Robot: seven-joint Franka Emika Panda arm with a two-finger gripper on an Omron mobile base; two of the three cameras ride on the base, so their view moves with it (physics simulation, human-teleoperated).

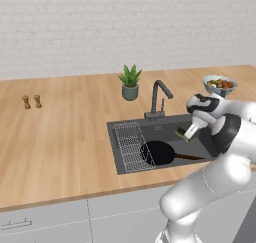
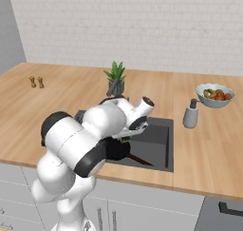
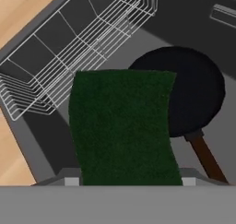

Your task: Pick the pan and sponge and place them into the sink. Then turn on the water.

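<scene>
Gripper (image 1: 183,135) closed on the sponge (image 3: 123,126) — green face spread between the finger tips in the hand view, held above the sink (image 1: 116,137) interior, toward its right half in the left base view. Sponge not yet released; judged a few moments from being dropped.

Pan (image 1: 158,152) already lying flat on the sink floor, just beside the wire rack (image 1: 127,146) that takes up the left side of the basin. Handle (image 3: 207,156) pointing toward the right front corner of the sink. First placement judged complete.

Faucet (image 1: 159,99) at the back edge of the sink, spout over the basin — no stream visible below it, so water judged still off. Lever position too small to read.

Remaining, as judged from the present layout: open the jaws to let the sponge fall into the basin beside or onto the pan, lift clear, then reach to the faucet at the back edge and turn it on. Roughly the middle of the task, with two of three steps open.

Potted plant (image 1: 130,82) behind the faucet, fruit bowl (image 1: 220,84) near the right back corner of the counter (image 1: 60,137), soap dispenser (image 2: 191,114) right of the sink.
</scene>
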